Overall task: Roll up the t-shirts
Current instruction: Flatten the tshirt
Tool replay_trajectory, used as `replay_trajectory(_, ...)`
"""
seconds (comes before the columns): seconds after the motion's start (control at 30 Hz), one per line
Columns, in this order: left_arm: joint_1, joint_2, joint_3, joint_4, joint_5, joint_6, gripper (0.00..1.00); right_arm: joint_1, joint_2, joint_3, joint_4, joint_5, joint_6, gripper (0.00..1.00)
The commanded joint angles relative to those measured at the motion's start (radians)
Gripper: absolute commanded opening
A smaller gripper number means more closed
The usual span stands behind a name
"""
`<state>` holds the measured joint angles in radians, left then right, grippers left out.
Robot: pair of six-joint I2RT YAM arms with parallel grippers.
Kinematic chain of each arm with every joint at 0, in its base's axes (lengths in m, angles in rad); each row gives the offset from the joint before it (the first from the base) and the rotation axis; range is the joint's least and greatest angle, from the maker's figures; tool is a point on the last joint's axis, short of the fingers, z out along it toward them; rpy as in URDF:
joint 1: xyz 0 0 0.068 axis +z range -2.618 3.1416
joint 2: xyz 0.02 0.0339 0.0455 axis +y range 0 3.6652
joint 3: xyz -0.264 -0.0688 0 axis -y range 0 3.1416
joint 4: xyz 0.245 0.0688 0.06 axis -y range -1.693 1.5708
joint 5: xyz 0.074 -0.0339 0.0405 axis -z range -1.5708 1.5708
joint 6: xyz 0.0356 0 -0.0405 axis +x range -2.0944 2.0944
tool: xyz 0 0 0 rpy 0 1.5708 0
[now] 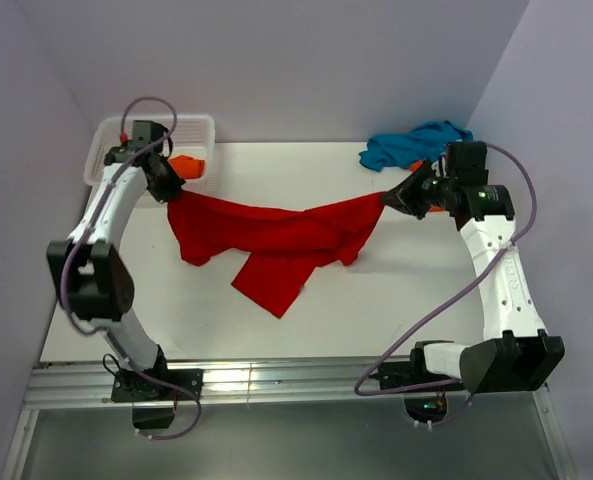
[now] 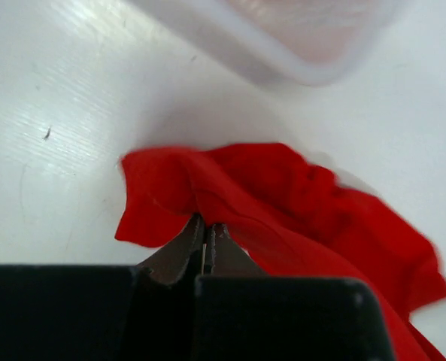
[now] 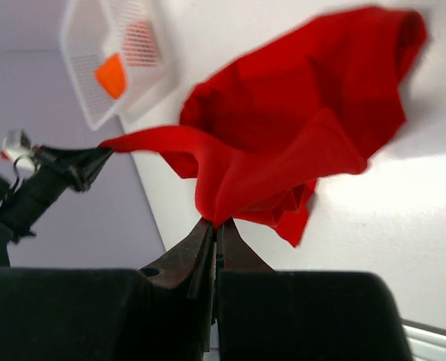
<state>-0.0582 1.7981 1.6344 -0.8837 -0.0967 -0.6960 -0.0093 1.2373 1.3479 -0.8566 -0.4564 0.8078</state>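
Observation:
A bright red t-shirt (image 1: pixel 276 235) hangs stretched between my two grippers above the white table (image 1: pixel 396 310), its middle and lower part sagging onto it. My left gripper (image 1: pixel 172 190) is shut on the shirt's left end; the left wrist view shows the jaws closed on the red cloth (image 2: pixel 283 195). My right gripper (image 1: pixel 388 198) is shut on the right end, with the red cloth (image 3: pixel 298 135) bunched at its closed tips. A teal blue t-shirt (image 1: pixel 411 145) lies crumpled at the back right with a bit of orange cloth (image 1: pixel 416 165) beside it. Another orange shirt (image 1: pixel 188 165) lies in the basket.
A white plastic lattice basket (image 1: pixel 201 128) stands at the back left, just behind my left gripper; it also shows in the right wrist view (image 3: pixel 95 45). Purple walls close in the table on the left, back and right. A metal rail (image 1: pixel 276 380) runs along the near edge.

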Motion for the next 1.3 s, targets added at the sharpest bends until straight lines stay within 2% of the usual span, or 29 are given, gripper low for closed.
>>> replay_trajectory(0.0, 0.009, -0.279, -0.013, 0.025, -0.020, -0.007, 0.00, -0.006, -0.024, 0.121, 0.008, -0.053, -0.035, 0.00)
replay_trajectory(0.13, 0.006, -0.485, -0.031, 0.029, -0.014, -0.013, 0.00, -0.006, -0.079, 0.163, 0.126, -0.157, 0.008, 0.00)
replay_trajectory(0.23, 0.006, -0.629, -0.041, 0.043, -0.005, -0.026, 0.00, -0.006, -0.156, 0.183, 0.281, -0.202, 0.043, 0.00)
replay_trajectory(0.37, 0.006, -0.857, -0.106, 0.139, 0.031, -0.088, 0.00, -0.008, -0.266, 0.226, 0.399, -0.199, 0.062, 0.00)
replay_trajectory(0.43, 0.006, -0.920, -0.128, 0.183, 0.043, -0.096, 0.00, -0.006, -0.327, 0.246, 0.480, -0.188, 0.083, 0.00)
replay_trajectory(0.57, 0.006, -1.051, -0.085, 0.196, 0.042, -0.074, 0.00, -0.006, -0.413, 0.289, 0.608, -0.171, 0.120, 0.00)
replay_trajectory(0.67, 0.006, -1.118, -0.051, 0.216, 0.031, -0.066, 0.00, -0.006, -0.458, 0.367, 0.643, -0.148, 0.116, 0.00)
replay_trajectory(0.8, 0.006, -1.148, 0.043, 0.221, -0.018, -0.051, 0.00, -0.008, -0.472, 0.519, 0.601, -0.094, 0.053, 0.00)
replay_trajectory(0.97, 0.006, -1.108, 0.131, 0.207, -0.061, -0.046, 0.00, -0.004, -0.427, 0.701, 0.550, -0.012, 0.028, 0.00)
replay_trajectory(1.13, 0.001, -1.014, 0.159, 0.215, -0.067, -0.063, 0.00, -0.004, -0.336, 0.686, 0.563, -0.010, 0.080, 0.00)
replay_trajectory(1.27, 0.001, -0.906, 0.247, 0.197, -0.072, -0.068, 0.00, -0.004, -0.259, 0.692, 0.584, -0.025, 0.140, 0.00)
